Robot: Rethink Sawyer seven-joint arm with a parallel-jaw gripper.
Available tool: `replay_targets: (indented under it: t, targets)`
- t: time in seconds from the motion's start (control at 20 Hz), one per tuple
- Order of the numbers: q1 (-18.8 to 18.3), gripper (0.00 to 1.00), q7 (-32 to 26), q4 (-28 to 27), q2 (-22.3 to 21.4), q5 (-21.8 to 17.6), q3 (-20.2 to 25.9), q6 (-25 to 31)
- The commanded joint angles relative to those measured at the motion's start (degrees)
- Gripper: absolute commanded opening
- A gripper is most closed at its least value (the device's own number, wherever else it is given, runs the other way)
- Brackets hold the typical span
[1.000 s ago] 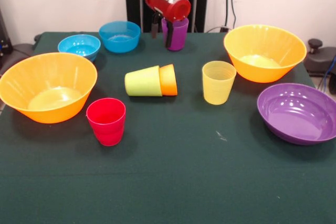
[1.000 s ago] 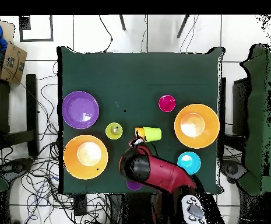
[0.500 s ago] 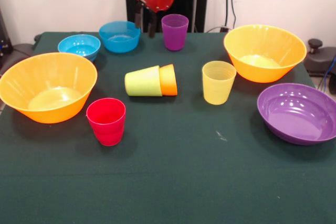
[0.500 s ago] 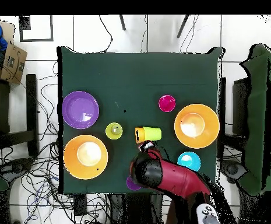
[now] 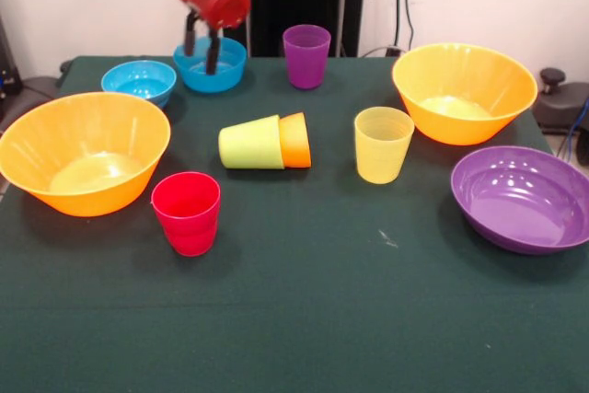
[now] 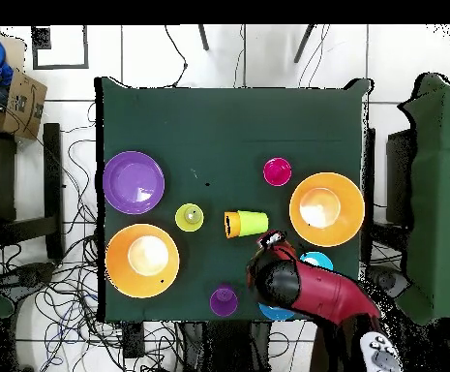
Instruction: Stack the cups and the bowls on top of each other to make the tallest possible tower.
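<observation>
My gripper (image 5: pixel 202 49) hangs open and empty in front of the deeper blue bowl (image 5: pixel 224 71) at the back of the table. A cyan bowl (image 5: pixel 138 80) sits just left of it. To the right, the purple cup (image 5: pixel 306 55) stands upright and apart from the gripper. The lime green cup (image 5: pixel 251 143) lies on its side, nested with the orange cup (image 5: pixel 296 139). Both the yellow cup (image 5: pixel 383 143) and the red cup (image 5: pixel 187 212) stand upright. In the overhead view the arm (image 6: pixel 301 291) covers most of the blue bowl and part of the cyan bowl (image 6: pixel 320 260).
Two large orange bowls (image 5: pixel 83 152) (image 5: pixel 463 91) sit at the left and right sides. A wide purple bowl (image 5: pixel 522 197) rests at the right front. Cables lie on the floor around the table (image 6: pixel 228 126).
The gripper left the purple cup standing and moved left in the front view, from in front of the cup to in front of the deeper blue bowl. Nothing else moved.
</observation>
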Motion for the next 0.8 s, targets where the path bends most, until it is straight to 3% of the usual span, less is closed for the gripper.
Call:
replay_targets:
  t: [0.05, 0.35, 0.8]
  targets:
    - [-3.1, 1.00, -4.7, -10.5, 11.4, -7.6, 5.6, -3.2]
    - [-6.0, 1.00, -5.6, -11.6, 12.8, -12.0, 7.5, -3.8]
    - [-10.7, 1.00, -6.3, -10.2, 11.3, -18.0, 10.9, -2.1]
